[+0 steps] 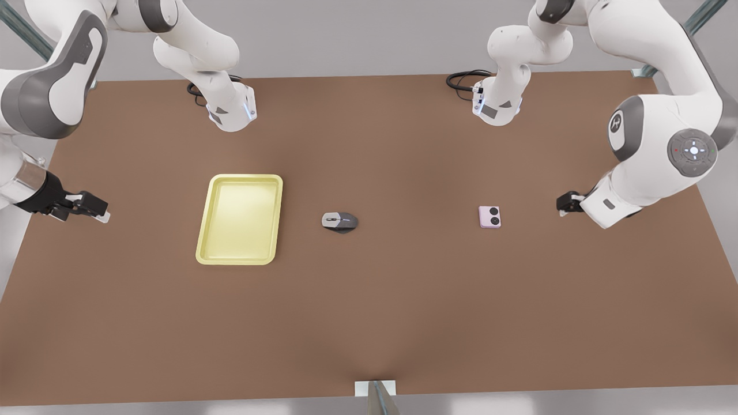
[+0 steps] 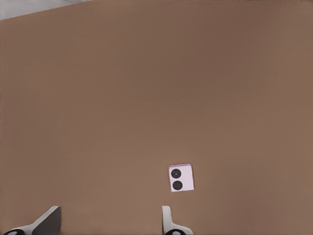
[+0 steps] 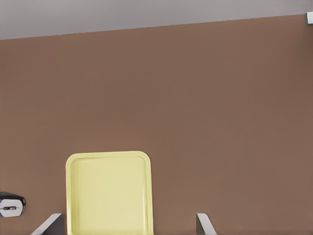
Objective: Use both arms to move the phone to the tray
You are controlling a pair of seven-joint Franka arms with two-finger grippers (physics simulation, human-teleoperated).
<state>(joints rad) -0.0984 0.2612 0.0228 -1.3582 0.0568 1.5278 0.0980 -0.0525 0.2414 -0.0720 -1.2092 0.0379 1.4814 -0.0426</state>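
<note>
The pale pink phone (image 1: 489, 217) lies flat on the brown table toward the front view's right, its two dark circles facing up. My left gripper (image 1: 568, 203) hovers just beyond it on that side, apart from it; in the left wrist view the phone (image 2: 181, 177) sits ahead of the open gripper (image 2: 107, 226). The pale yellow tray (image 1: 239, 178) rests on the front view's left half with nothing in it. My right gripper (image 1: 95, 210) hangs near the table's left edge, open, looking toward the tray (image 3: 107, 154) between its spread fingertips (image 3: 49, 225).
A grey-and-black computer mouse (image 1: 339, 222) lies between tray and phone, also seen beside the tray as the mouse (image 3: 11, 204). Both arm bases (image 1: 230, 112) stand at the table's far edge with black cables. A small bracket (image 1: 375, 389) marks the near edge.
</note>
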